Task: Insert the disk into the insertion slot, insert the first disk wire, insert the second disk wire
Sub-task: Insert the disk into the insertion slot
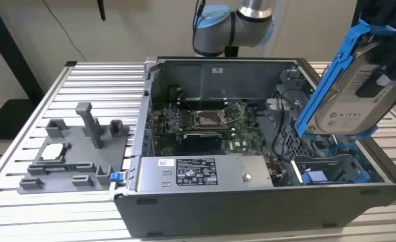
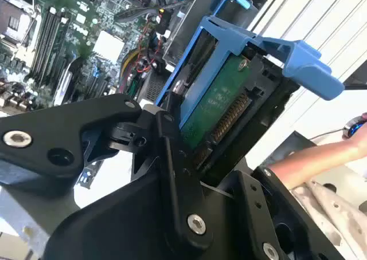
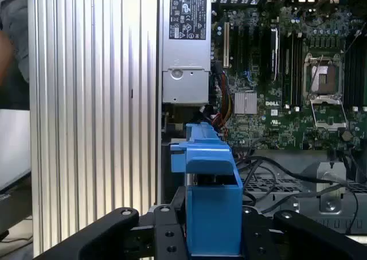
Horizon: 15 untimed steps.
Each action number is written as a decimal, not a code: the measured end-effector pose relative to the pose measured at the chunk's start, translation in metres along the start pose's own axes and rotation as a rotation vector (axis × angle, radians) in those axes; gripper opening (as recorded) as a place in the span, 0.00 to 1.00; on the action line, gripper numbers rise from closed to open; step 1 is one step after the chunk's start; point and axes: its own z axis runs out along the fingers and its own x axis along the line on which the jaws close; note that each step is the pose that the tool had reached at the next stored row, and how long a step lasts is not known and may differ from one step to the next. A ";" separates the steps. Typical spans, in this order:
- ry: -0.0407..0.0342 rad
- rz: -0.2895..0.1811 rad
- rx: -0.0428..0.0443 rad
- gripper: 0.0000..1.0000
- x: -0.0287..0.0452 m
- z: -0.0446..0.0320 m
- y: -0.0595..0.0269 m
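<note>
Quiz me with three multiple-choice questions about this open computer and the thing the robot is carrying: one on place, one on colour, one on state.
1. Where is the disk?
A. on a shelf
B. in the air over the open computer case
C. in a cardboard box

2. What colour is its carrier frame?
A. red
B. blue
C. green

3. How are the fingers?
A. shut on the disk
B. open and empty
C. gripping a screwdriver

Answers:
1. B, the exterior view shows it raised over the case, toward that view's right.
2. B, the frame is bright blue.
3. A, both wrist views show the black fingers clamped against the frame's sides.
</note>
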 end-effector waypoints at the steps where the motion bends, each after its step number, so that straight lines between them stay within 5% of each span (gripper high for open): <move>1: 0.0000 0.000 0.0000 0.00 0.0000 0.0000 0.0000; 15: -0.0003 0.000 0.0000 0.00 0.0000 0.0040 -0.0004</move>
